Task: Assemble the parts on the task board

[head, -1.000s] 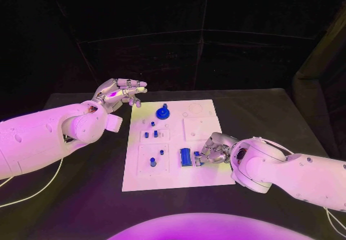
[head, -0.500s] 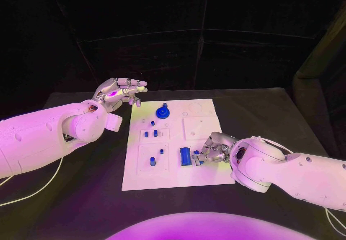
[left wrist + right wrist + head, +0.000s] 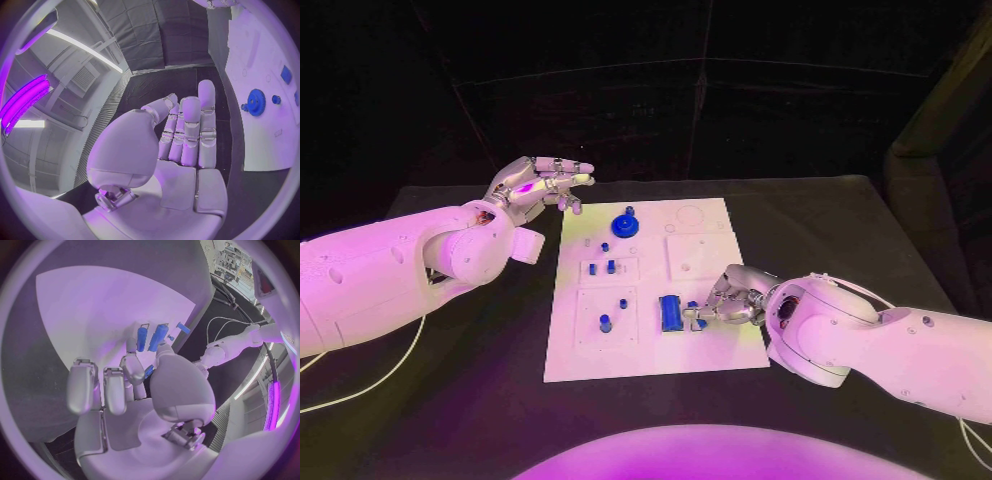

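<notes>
Pinching apparently a small blue part (image 3: 149,371): right hand (image 3: 727,298) | left hand (image 3: 538,185) empty, spread | gear (image 3: 627,225) far

Hard to tell in the head view whether the right hand (image 3: 727,298) actually grips the small blue part (image 3: 149,372) seen between its thumb and a finger in the right wrist view, most of it covered by the thumb. Beside it, the long blue block too small to make out as one piece or two. Small pegs (image 3: 604,322) on the task board (image 3: 711,352) too tiny to read for shape or seating. In the left wrist view, board cut off at the circle's rim, with the blue gear (image 3: 255,102) showing near that rim. Left hand (image 3: 538,184) palm partly hidden behind its thumb.
</notes>
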